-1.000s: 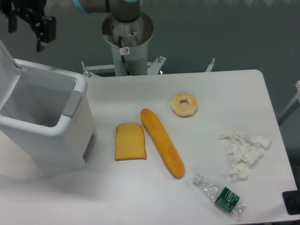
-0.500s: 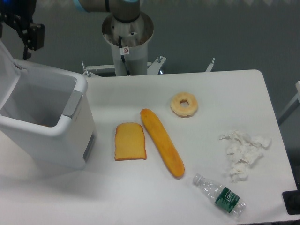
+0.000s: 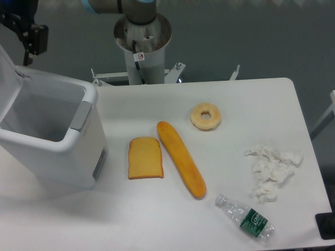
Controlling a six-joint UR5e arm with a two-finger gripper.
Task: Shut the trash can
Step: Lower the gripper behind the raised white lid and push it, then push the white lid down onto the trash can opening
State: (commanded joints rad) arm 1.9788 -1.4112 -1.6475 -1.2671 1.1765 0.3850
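Overhead view of the work table. The large boxy white plastic trash can (image 3: 49, 138) with rounded corners stands at the left end of the white table (image 3: 209, 219), its mouth open and facing up. Its flat white hinged lid (image 3: 9, 83) is raised and leans back at the far-left edge of the view, only partly in frame; the grey front latch panel (image 3: 78, 116) faces the middle of the table. The interior appears mostly bare, though its floor is only partly visible.

The black two-finger gripper (image 3: 25, 36) hangs at the upper left, above and behind the raised lid and apart from it. It is cut off by the frame edge, but its fingers are spread. This placement suits a push from behind the hinge side, which would tip the lid forward over the opening; the closing step appears not yet begun.

Lying well apart from the can are a square slice of toast (image 3: 145, 158), a long golden baguette-like loaf (image 3: 181, 166) just beside it, a pale glazed doughnut (image 3: 205, 116), a heap of crumpled white tissue (image 3: 272, 171), and a clear plastic bottle with a green label (image 3: 246, 217) on its side. None obstructs the lid's path.
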